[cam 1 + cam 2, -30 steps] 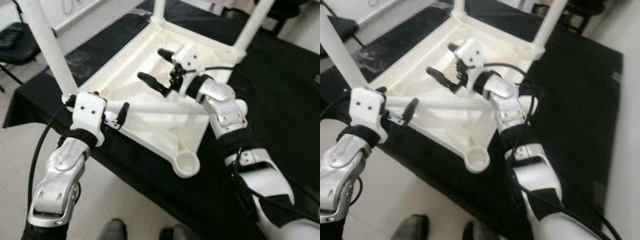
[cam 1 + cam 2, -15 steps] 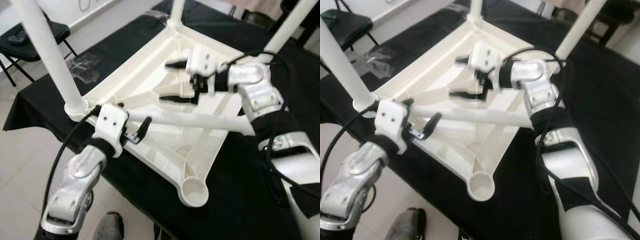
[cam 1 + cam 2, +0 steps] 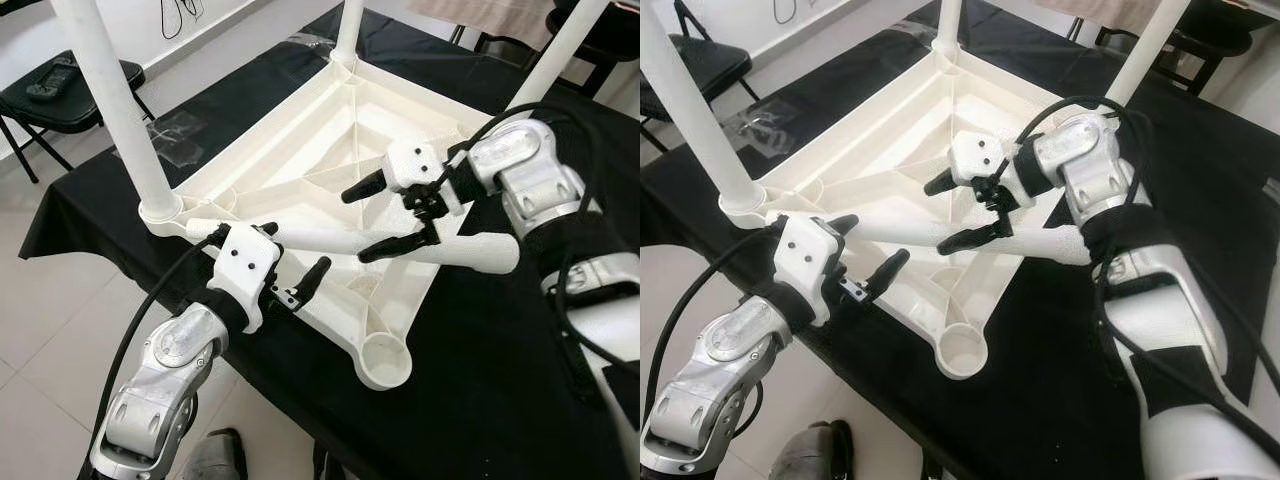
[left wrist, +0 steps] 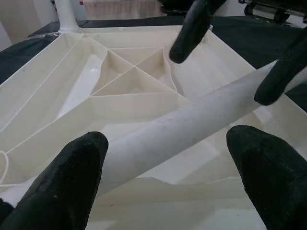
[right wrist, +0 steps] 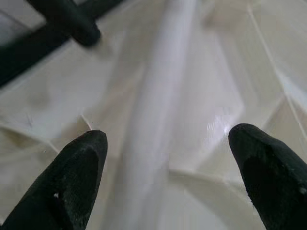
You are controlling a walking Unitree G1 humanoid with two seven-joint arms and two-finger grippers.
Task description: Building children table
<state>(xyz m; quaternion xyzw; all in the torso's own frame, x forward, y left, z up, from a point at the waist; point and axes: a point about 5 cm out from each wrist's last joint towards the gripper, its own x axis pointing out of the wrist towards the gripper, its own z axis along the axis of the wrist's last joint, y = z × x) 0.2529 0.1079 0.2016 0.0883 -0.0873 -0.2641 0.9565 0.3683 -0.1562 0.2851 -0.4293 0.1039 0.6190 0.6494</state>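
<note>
A white child's table top (image 3: 250, 140) lies upside down on a black-covered table (image 3: 500, 400). Three white legs stand in its corners, such as the leg (image 3: 115, 110) at the left. The near corner socket (image 3: 385, 362) is empty. A loose white leg (image 3: 440, 248) lies across the top's underside. My left gripper (image 3: 292, 252) is open with the loose leg's near end past its left finger. My right gripper (image 3: 356, 225) is open too, astride the middle of the leg (image 5: 158, 120), one finger on each side.
A black folding chair (image 3: 50, 95) stands on the tiled floor at the left. A clear plastic bag (image 3: 175, 125) lies on the cloth beside the table top. Dark chairs (image 3: 600, 30) stand behind at the right. A shoe (image 3: 215, 455) shows by the table's front edge.
My right gripper has swung from above the table top's middle down over the loose leg and now straddles it. The head view has shifted. My left gripper has moved too and is still at the leg's end.
</note>
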